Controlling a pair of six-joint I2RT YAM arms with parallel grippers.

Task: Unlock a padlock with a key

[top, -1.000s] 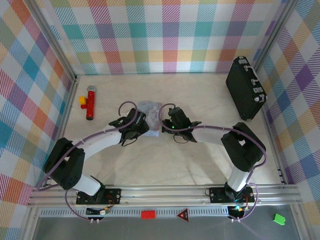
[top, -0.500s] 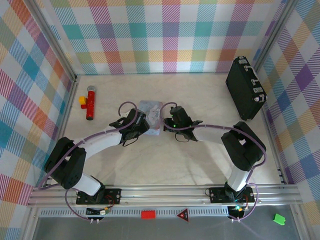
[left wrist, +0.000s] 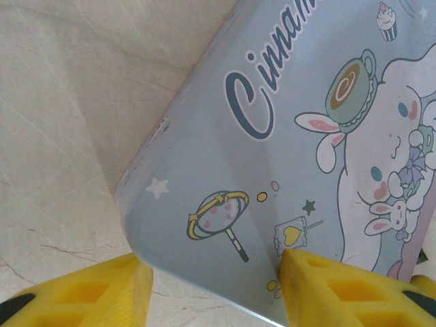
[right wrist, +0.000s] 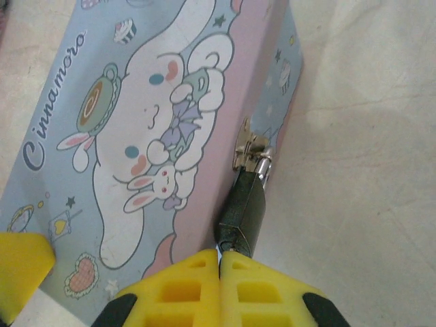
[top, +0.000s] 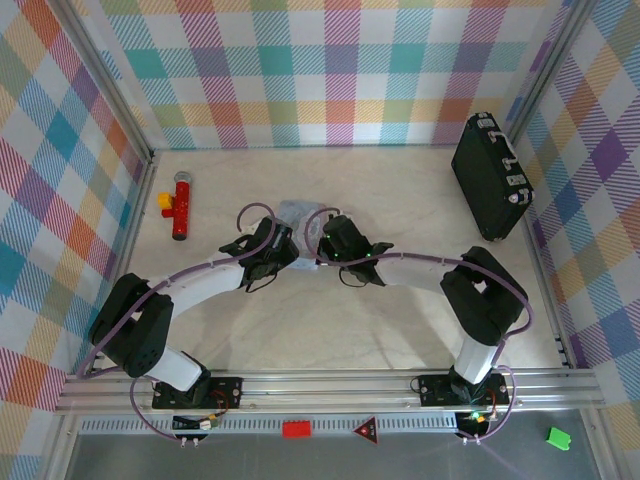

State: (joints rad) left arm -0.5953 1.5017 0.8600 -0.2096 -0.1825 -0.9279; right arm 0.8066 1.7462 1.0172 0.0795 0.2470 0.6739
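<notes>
We find the padlock [right wrist: 244,204] hanging closed at the clasp of the pouch [right wrist: 102,102]. Our right end effector [right wrist: 219,262], pinched together, meets its base. Our left end effector [left wrist: 212,264] clamps the pouch's corner. We judge the unlocking not yet done.

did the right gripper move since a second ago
Yes. The right gripper has shifted left, farther from the black case by the right wall and closer in on the blue pouch.

At middle of desk [top: 400,315]: box [top: 298,214], near corner between left jaws, right jaws by its right side. On that side, at clasp [right wrist: 251,150]: padlock [right wrist: 244,204], just ahead of right jaws. Far right: case [top: 490,178]. Far left: tube [top: 181,205].
</notes>
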